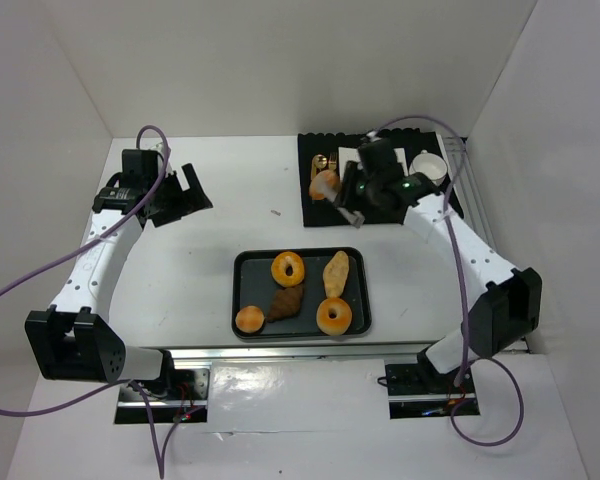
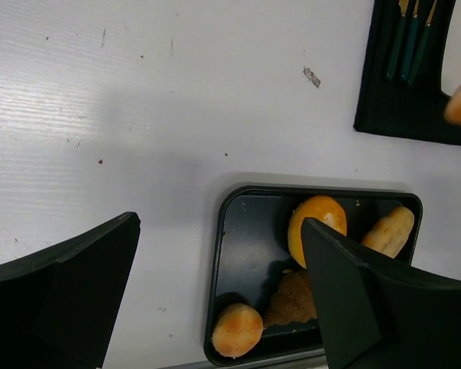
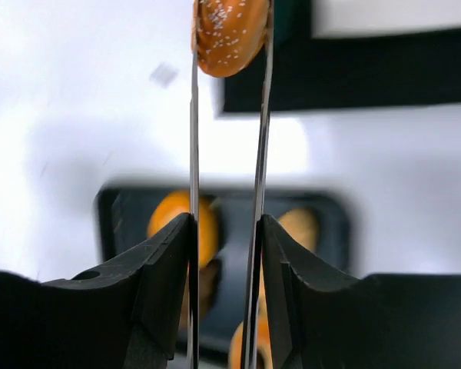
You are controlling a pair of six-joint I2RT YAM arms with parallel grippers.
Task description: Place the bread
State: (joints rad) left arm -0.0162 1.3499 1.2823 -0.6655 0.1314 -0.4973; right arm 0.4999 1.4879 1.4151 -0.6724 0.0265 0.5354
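Right jaws: nearly shut, pinching the seeded bun point(image 3: 229, 34) aloft, beyond the tray point(image 1: 250, 280) on its far right side. Left jaws: wide apart and empty, above the desk point(image 1: 230, 200), far-left of the tray. I should lower the bun level onto the white plate on the black mat, leaving in the tray one ring doughnut point(image 1: 288, 268), another point(image 1: 333, 316), the croissant point(image 1: 285, 302), the long roll point(image 1: 336, 270) and the round bun point(image 1: 249, 319).

White walls point(image 1: 280, 60) enclose a white table point(image 1: 240, 190) (evenly lit, seemingly from overhead).
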